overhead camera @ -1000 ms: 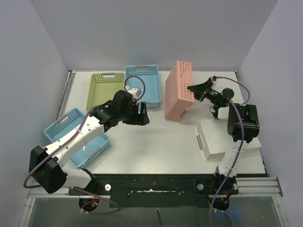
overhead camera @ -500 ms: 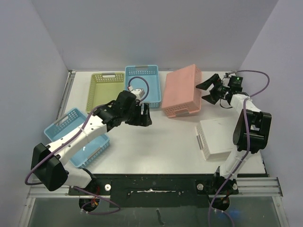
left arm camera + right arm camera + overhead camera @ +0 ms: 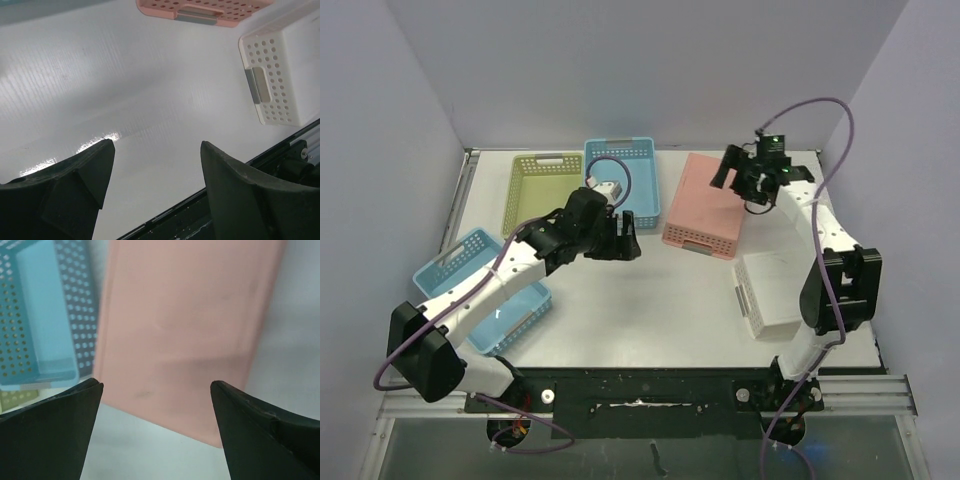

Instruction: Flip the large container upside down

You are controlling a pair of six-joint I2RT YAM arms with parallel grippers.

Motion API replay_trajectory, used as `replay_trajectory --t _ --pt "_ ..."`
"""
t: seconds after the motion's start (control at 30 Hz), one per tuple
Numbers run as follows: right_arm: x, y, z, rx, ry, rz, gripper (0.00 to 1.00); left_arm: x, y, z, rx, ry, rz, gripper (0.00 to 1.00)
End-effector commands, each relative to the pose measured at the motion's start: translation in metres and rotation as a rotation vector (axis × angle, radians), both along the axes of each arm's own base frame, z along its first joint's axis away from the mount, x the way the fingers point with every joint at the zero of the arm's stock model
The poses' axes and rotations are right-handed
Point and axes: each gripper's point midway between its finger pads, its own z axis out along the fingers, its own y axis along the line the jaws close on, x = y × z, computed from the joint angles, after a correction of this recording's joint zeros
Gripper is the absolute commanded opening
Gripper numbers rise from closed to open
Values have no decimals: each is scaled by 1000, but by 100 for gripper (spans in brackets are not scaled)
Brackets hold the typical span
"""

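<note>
The large pink container (image 3: 703, 207) lies flat on the table at the back, its smooth bottom facing up and a handle slot on its near end. In the right wrist view the container's pink bottom (image 3: 185, 325) fills the space below the fingers. My right gripper (image 3: 740, 182) hovers open over its far right end, holding nothing, its gripper (image 3: 156, 385) wide apart above the pink surface. My left gripper (image 3: 630, 240) is open over bare table to the container's left. Between the parted fingers of that gripper (image 3: 157, 150) only the white tabletop shows.
A white container (image 3: 775, 290) sits bottom-up at the right, by the right arm. A blue basket (image 3: 620, 180) and a green basket (image 3: 542, 188) stand at the back left. Another blue basket (image 3: 480, 290) lies under the left arm.
The pink container has tipped from standing on its side to lying flat, bottom up. The right gripper let go of it, opened and swung back over its far end. The left arm barely moved.
</note>
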Motion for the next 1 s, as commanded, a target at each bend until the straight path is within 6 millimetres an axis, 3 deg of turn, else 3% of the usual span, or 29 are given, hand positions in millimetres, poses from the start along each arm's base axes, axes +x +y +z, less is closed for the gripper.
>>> replay_trajectory --t 0.0,0.13,0.2,0.33,0.37,0.53,0.67,0.73,0.77,0.87,0.97 --pt "12 62 22 -106 -72 170 89 22 11 36 -98 -88 125 70" --pt "24 119 15 -73 -50 298 68 23 36 36 -158 -73 203 70" --pt "31 140 7 -56 -33 339 67 20 48 38 -161 -79 234 70" --pt "49 159 -11 -23 6 351 65 14 66 37 -137 -77 268 71" --pt "50 160 -24 -22 33 348 64 13 68 38 -132 -77 272 71" --pt "57 161 -43 50 65 377 62 10 72 41 -123 -83 273 71" --pt "51 111 -58 -67 119 258 62 10 73 43 -119 -89 269 71" --pt "51 82 -55 -103 125 193 61 10 73 40 -119 -87 266 71" --pt "50 77 -46 -103 111 184 61 10 71 39 -122 -86 262 71" --pt "49 86 -19 -150 50 201 61 13 68 37 -126 -81 253 71" --pt "48 123 9 -139 -30 268 59 15 66 38 -127 -83 250 71"
